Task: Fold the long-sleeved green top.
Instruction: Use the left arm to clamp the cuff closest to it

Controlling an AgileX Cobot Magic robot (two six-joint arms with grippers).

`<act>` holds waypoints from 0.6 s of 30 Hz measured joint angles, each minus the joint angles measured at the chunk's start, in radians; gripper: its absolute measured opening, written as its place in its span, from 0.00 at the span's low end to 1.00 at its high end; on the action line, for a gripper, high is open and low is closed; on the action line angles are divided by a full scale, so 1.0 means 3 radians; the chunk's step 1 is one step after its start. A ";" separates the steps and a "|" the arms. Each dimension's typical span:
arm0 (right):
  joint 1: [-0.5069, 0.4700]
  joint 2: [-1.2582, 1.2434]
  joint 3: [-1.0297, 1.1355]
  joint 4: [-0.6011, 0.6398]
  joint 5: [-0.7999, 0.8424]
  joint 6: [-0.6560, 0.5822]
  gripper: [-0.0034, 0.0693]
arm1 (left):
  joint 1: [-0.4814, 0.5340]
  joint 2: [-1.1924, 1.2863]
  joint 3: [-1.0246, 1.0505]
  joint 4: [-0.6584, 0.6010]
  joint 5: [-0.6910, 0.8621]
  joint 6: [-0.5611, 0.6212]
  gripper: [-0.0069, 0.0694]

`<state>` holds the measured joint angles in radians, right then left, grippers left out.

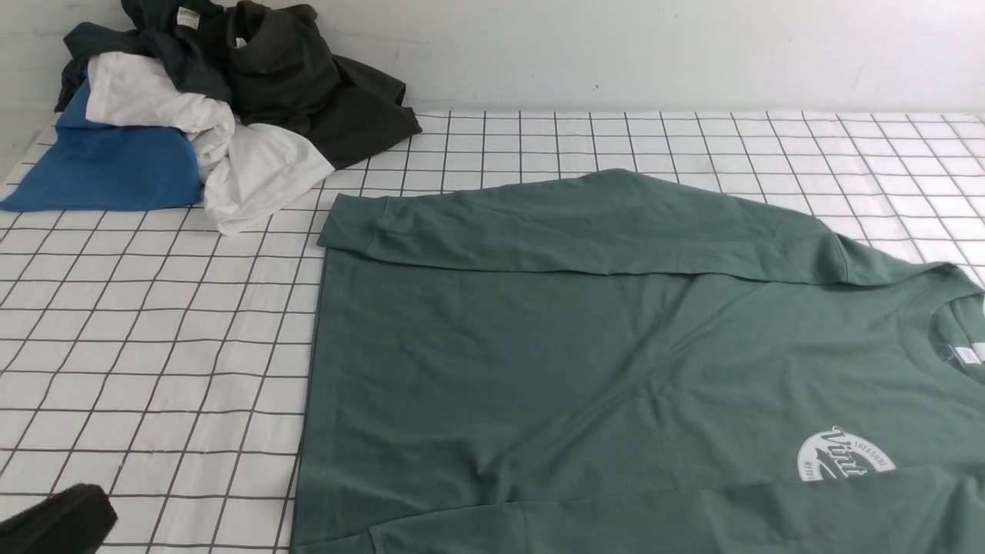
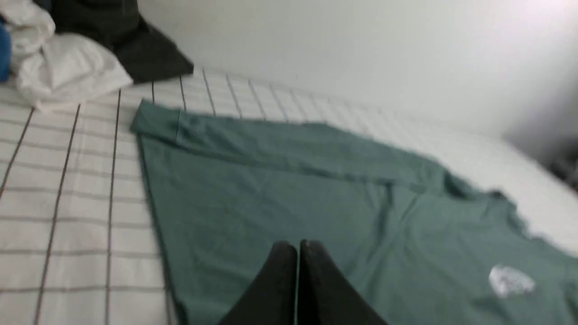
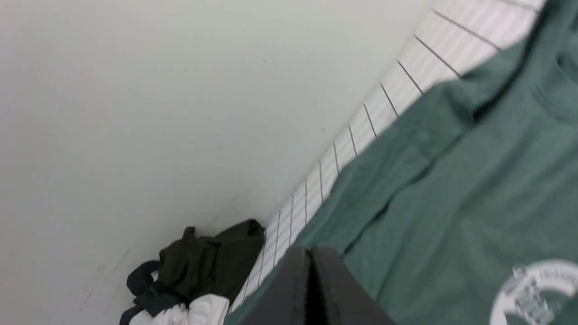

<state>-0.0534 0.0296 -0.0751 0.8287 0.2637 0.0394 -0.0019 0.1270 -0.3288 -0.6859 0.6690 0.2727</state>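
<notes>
Nearest the camera, the near sleeve [image 1: 692, 515] of the top [image 1: 539, 369] is laid back along the near edge of the worktop [image 1: 154, 346], covering the lower rim of the logo [image 1: 845, 455]. The top lies flat and chest up over the middle and right of the worktop, with its collar [image 1: 923, 331] toward the right edge and its hem [image 1: 308, 385] toward the left. The far sleeve [image 1: 577, 223] is likewise turned in along the far side of the body, its cuff [image 1: 350, 223] reaching the hem's far corner. With both sleeves tucked in, the cloth makes a plain rectangle, so the sleeve step looks done and the body looks ready to be doubled over, hem toward collar. The left gripper [image 2: 298, 247] hangs over the bare worktop to the left of the hem with its fingers pressed together and nothing between them. The right gripper [image 3: 310, 253] is out of the front camera's view, also pressed together and empty, so neither has a hold on the cloth. At the far left corner, well apart from the top, a loose pile sits against the wall [image 1: 616, 54]: a blue garment [image 1: 108, 173], a white garment [image 1: 231, 161] and a dark garment [image 1: 308, 85], probably set aside to keep the folding area free. Nothing in view serves as a container.
</notes>
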 joint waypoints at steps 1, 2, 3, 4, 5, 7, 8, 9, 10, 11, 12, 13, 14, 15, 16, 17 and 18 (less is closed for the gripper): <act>0.0000 0.0147 -0.0162 -0.0045 -0.0047 -0.0198 0.03 | 0.0000 0.0290 -0.0201 0.0275 0.0302 0.0007 0.08; 0.0000 0.0301 -0.0316 -0.0097 -0.0047 -0.0378 0.03 | 0.0000 0.0519 -0.0342 0.0484 0.0525 0.0007 0.08; 0.0000 0.0477 -0.0484 -0.0169 -0.0020 -0.0569 0.03 | 0.0000 0.0759 -0.0492 0.0693 0.0754 0.0019 0.08; 0.0000 0.0709 -0.0743 -0.0302 0.0066 -0.0850 0.03 | 0.0000 0.1047 -0.0642 0.0934 0.1022 0.0031 0.08; 0.0000 0.0913 -0.0900 -0.0390 0.0159 -0.1008 0.03 | -0.0009 0.1277 -0.0780 0.1115 0.1219 0.0044 0.08; 0.0000 0.1163 -0.1143 -0.0521 0.0379 -0.1262 0.03 | -0.0041 0.1488 -0.0920 0.1287 0.1394 0.0048 0.08; 0.0008 0.1449 -0.1415 -0.0665 0.0596 -0.1422 0.03 | -0.0130 0.1751 -0.1028 0.1391 0.1487 0.0026 0.08; 0.0035 0.1677 -0.1623 -0.0756 0.0854 -0.1503 0.03 | -0.0268 0.1967 -0.1122 0.1426 0.1514 0.0013 0.08; 0.0081 0.1854 -0.1774 -0.0807 0.1042 -0.1528 0.03 | -0.0392 0.2096 -0.1154 0.1426 0.1498 0.0002 0.08; 0.0081 0.1888 -0.1802 -0.0817 0.1042 -0.1532 0.03 | -0.0418 0.2120 -0.1154 0.1426 0.1492 -0.0002 0.08; 0.0163 0.2111 -0.1977 -0.0868 0.1328 -0.1553 0.03 | -0.0612 0.2280 -0.1166 0.1419 0.1420 -0.0005 0.09; 0.0273 0.2290 -0.2116 -0.0945 0.1525 -0.1560 0.03 | -0.0750 0.2391 -0.1169 0.1416 0.1364 -0.0005 0.10; 0.0343 0.2431 -0.2183 -0.1000 0.1651 -0.1560 0.03 | -0.0880 0.2504 -0.1169 0.1416 0.1320 -0.0011 0.11; 0.0438 0.2569 -0.2252 -0.1079 0.1798 -0.1546 0.03 | -0.1018 0.2622 -0.1169 0.1416 0.1241 -0.0029 0.14; 0.0537 0.2701 -0.2304 -0.1168 0.1933 -0.1514 0.03 | -0.1097 0.2747 -0.1173 0.1416 0.1185 -0.0046 0.16; 0.0618 0.2804 -0.2333 -0.1246 0.2057 -0.1483 0.03 | -0.1182 0.2881 -0.1173 0.1416 0.1110 -0.0069 0.19; 0.0742 0.2950 -0.2355 -0.1363 0.2176 -0.1432 0.03 | -0.1266 0.3019 -0.1175 0.1415 0.1004 -0.0077 0.24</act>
<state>0.1691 0.9147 -0.7816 0.4198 0.9164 -0.3902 -0.3818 1.0327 -0.6814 -0.2613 0.9702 0.2495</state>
